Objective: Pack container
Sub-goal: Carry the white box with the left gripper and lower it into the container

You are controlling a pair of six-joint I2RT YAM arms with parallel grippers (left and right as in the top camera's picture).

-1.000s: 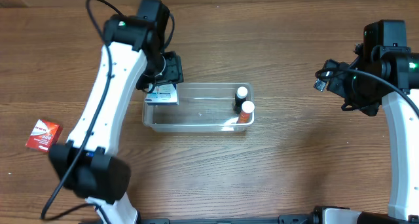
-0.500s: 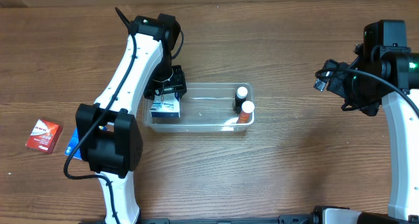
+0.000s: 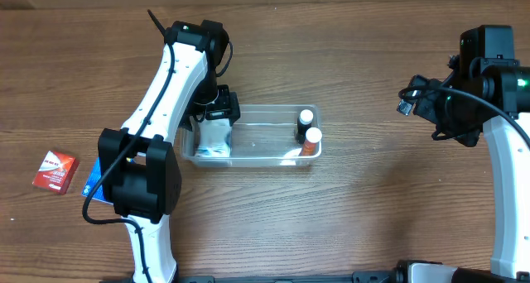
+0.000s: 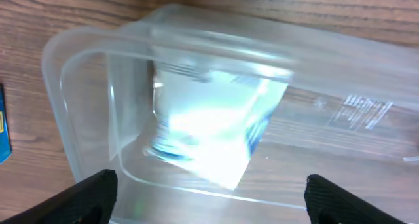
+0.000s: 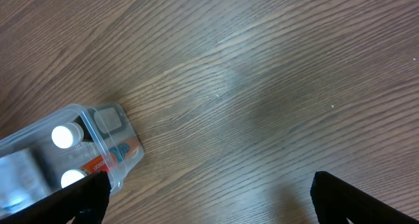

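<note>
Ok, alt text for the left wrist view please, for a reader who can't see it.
A blurred white-and-blue box lies inside one end of the clear plastic container on a wooden table. The left gripper hangs open above it, fingertips wide apart, holding nothing.

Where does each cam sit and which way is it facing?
Overhead: fixed above the table, facing straight down; shows the left arm over the container, the right arm off to the side.
Left wrist: above the container's end, looking down at a blurred white box inside; left fingers at the lower corners, wide apart.
Right wrist: over bare table, looking down; right fingers at the lower corners, wide apart.
Shared: overhead and right wrist both catch the container's end holding two bottles.
</note>
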